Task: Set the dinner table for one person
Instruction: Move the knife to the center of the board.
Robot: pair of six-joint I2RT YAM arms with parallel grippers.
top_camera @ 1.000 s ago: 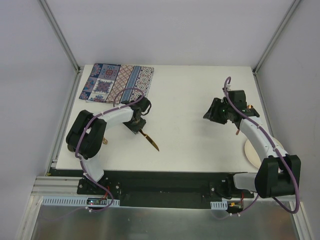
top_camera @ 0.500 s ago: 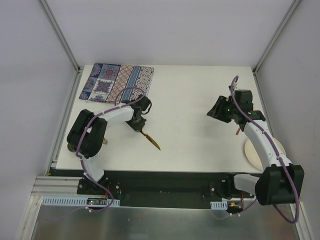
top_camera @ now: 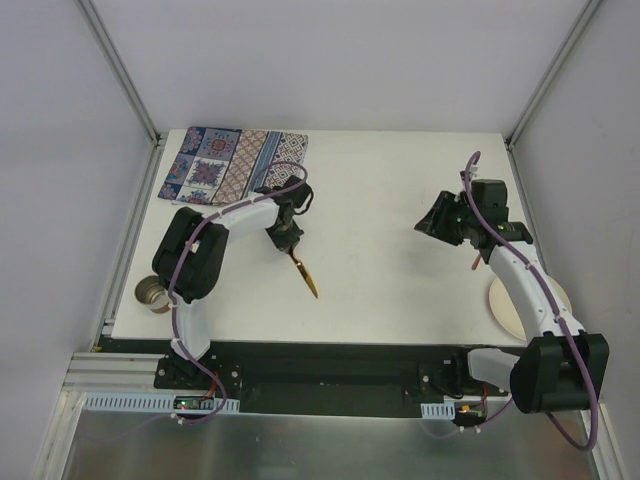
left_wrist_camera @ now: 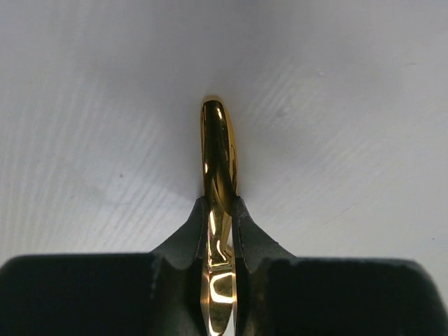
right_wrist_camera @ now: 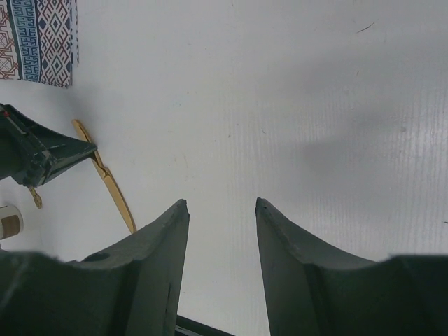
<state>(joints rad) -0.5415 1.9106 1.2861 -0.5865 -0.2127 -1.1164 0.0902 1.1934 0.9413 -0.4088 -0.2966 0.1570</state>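
Two arms reach over the white worktop (top_camera: 400,170), which spreads beneath everything inside aluminium rails; the patterned placemat (top_camera: 235,165) lies on its far-left corner. Just nearward of the placemat, the left end effector (top_camera: 285,238) is clenched on one end of a gold knife (top_camera: 305,275), dark fingers (left_wrist_camera: 189,234) pinching the bright metal from both sides; the knife's free end points away from the placemat. Well to the right of the placemat, the right end effector (right_wrist_camera: 220,203) hangs released, jaws apart, nothing between them. A pale plate (top_camera: 500,300) sits farthest from the placemat, at the near-right edge; a small round can (top_camera: 152,293) sits nearward of the placemat at the left edge.
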